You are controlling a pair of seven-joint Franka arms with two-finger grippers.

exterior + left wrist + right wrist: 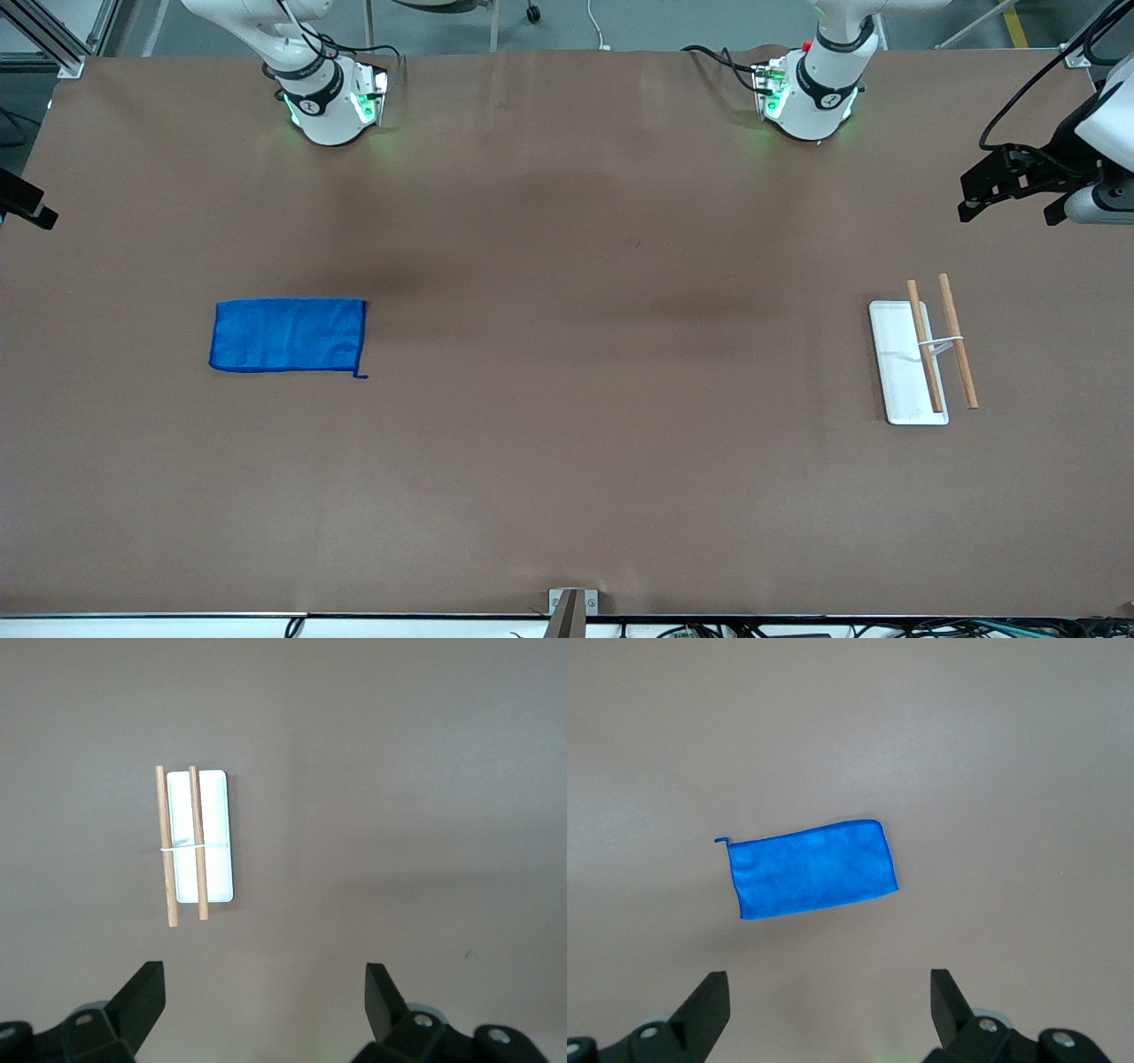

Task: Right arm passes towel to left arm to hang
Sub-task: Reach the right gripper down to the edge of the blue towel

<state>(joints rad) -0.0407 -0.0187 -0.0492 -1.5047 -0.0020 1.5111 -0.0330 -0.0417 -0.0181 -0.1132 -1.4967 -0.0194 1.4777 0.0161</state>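
Note:
The blue towel (288, 335) lies flat on the brown table toward the right arm's end, its small loop at the corner nearest the front camera. In the right wrist view the towel (815, 870) lies well below my right gripper (830, 992), which is open and empty. Only a black part of the right gripper (22, 206) shows at the front view's edge, high over the table's end. My left gripper (1010, 197) is open and empty, up over the left arm's end of the table. From there the left gripper (264, 992) looks down on the rack.
A white flat base (893, 350) with two wooden rods (959, 341) stands toward the left arm's end; the base (217, 806) also shows in the left wrist view. Both arm bases (332, 97) stand along the table's back edge.

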